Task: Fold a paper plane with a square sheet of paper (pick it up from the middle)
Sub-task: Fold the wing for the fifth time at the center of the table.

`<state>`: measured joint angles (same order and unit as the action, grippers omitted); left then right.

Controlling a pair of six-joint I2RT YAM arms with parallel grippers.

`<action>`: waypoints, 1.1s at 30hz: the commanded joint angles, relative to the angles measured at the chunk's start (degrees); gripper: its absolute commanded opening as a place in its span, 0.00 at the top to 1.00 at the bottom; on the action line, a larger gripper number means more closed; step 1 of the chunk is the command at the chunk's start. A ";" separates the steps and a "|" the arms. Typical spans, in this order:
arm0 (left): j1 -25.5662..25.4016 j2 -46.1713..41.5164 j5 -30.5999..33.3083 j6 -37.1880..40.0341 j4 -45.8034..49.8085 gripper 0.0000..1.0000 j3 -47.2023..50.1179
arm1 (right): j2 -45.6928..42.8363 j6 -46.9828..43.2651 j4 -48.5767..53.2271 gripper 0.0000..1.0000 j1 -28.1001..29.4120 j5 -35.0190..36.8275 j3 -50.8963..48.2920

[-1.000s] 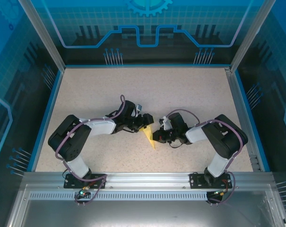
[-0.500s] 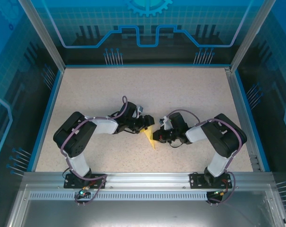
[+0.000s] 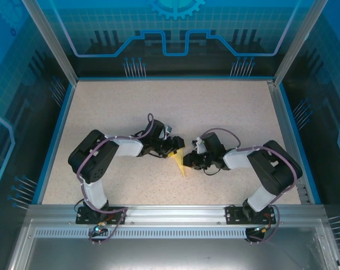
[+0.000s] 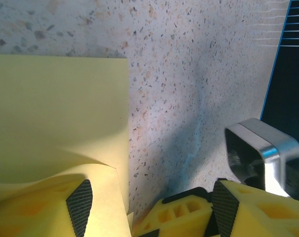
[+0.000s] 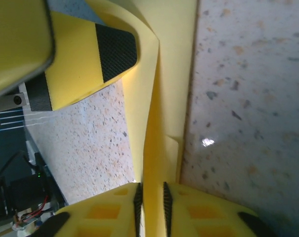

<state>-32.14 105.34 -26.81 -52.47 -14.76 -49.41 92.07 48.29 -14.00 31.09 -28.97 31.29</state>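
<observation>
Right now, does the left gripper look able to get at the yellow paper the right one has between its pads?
Probably yes. The left gripper is open, with the yellow paper's edge already between its jaws and nothing in the way. The right gripper is slightly open around it from the other side.

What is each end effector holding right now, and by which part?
The right end effector is slightly open at the folded yellow paper, with a raised flap loose between its pads. The left end effector is open, holding nothing.

From above, the left pincer point(image 3: 177, 148) and right pincer point(image 3: 187, 162) hide most of the paper plane point(image 3: 181, 168).
</observation>
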 commanded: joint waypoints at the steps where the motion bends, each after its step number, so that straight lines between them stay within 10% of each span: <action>1: 0.07 3.03 1.27 1.67 5.10 0.31 -0.44 | -4.55 -3.65 8.42 0.75 -0.47 3.06 2.07; 33: 0.06 3.29 1.12 2.72 7.94 0.31 -1.82 | 4.43 -3.27 7.41 0.89 3.10 -6.44 3.96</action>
<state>-32.14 105.82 -26.92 -51.88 -11.81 -51.05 98.24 46.35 -10.44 33.45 -33.52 36.34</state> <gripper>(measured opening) 0.693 0.106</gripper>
